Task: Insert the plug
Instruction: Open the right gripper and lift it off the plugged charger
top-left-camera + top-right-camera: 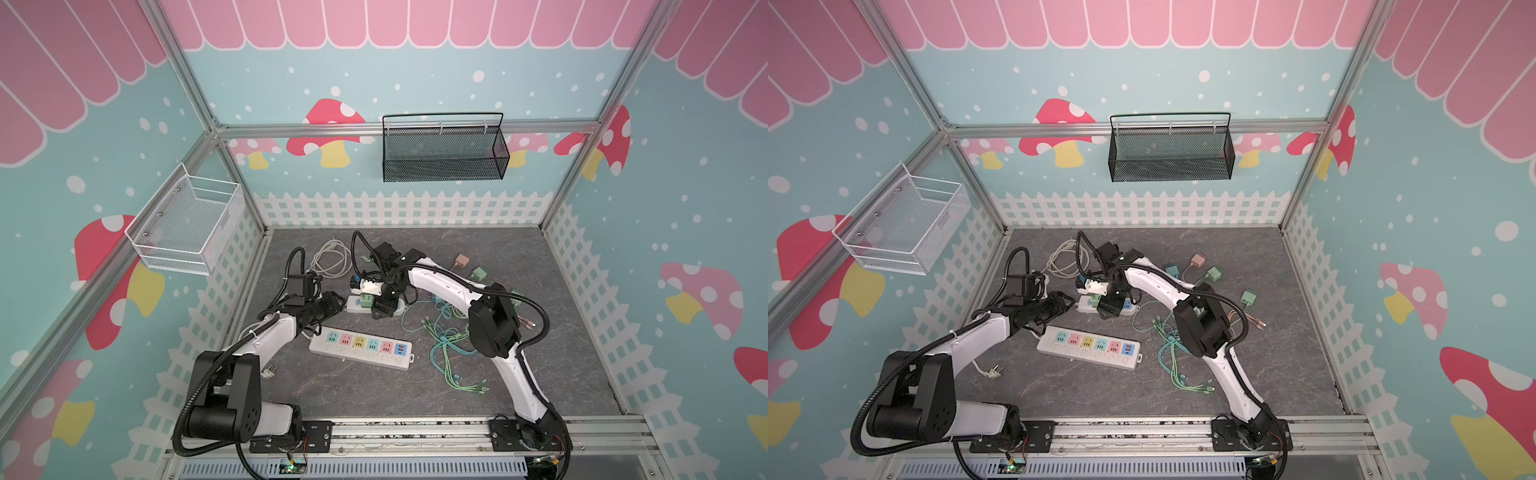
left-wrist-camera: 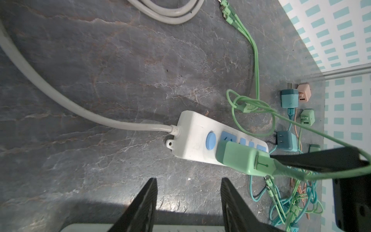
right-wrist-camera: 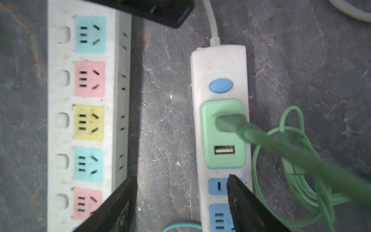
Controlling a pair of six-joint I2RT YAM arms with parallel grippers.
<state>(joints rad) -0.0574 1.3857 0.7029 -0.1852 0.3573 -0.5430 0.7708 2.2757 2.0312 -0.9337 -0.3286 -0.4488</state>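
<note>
Jaws status: right jaws parted, empty, beside green plug [image 3: 222, 132], which we find seated in small white strip [image 3: 218, 60]; right arm [image 1: 436, 278] arches down over it; left jaws half parted, empty; left arm [image 1: 270, 332] low over table [image 2: 100, 80].

black mesh basket [image 1: 444, 160], white wire basket [image 1: 189, 226]

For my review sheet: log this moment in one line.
plug: green charger seated in small white strip | left tool: open, empty | right tool: open, empty
</note>
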